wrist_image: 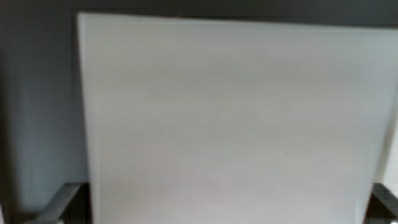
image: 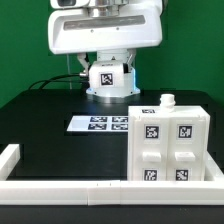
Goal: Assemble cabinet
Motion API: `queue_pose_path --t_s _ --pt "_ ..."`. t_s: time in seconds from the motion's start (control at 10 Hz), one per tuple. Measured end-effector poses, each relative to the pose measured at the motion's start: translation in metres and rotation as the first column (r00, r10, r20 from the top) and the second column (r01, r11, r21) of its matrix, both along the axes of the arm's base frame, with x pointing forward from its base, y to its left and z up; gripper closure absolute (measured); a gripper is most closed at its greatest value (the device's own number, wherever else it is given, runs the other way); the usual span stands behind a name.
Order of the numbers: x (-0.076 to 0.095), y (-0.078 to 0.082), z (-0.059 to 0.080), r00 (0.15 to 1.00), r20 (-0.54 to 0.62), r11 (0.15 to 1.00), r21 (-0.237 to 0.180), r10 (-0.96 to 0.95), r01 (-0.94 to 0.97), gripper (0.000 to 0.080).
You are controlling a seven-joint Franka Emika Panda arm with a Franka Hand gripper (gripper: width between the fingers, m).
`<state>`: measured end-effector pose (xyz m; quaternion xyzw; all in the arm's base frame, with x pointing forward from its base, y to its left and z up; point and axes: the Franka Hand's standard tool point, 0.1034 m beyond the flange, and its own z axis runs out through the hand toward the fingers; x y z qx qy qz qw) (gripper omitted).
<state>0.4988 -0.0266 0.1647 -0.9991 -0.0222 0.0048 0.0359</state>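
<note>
The white boxy cabinet body (image: 170, 145) stands on the black table at the exterior view's front right. It bears several square tags and has a small white block (image: 168, 101) on top. In the wrist view a plain white panel (wrist_image: 231, 110) fills most of the picture. My gripper (wrist_image: 228, 208) has a dark finger (wrist_image: 64, 205) against each side edge of that panel and is shut on it. In the exterior view the arm's white housing (image: 105, 25) is high at the back. The gripper's fingers show there.
The marker board (image: 100, 123) lies flat near the table's middle, in front of the robot's base (image: 108, 78). White border rails run along the front edge (image: 90, 188) and the exterior view's left corner (image: 10, 160).
</note>
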Motion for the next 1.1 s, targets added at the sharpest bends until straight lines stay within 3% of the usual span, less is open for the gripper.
queue_pose_path --t_s 0.4,0.6,0.9,1.1 --pt "0.001 0.003 0.0 1.0 0.0 1.0 -0.002 0.01 -0.01 0.0238" --pt "0.033 0.028 0.012 0.994 0.013 0.994 -0.004 0.109 -0.109 0.0238" --pt "0.076 0.06 0.005 0.978 -0.028 0.978 -0.022 0.207 -0.207 0.0238" --pt "0.071 0.052 0.004 0.98 -0.023 0.98 -0.023 0.196 -0.196 0.0238"
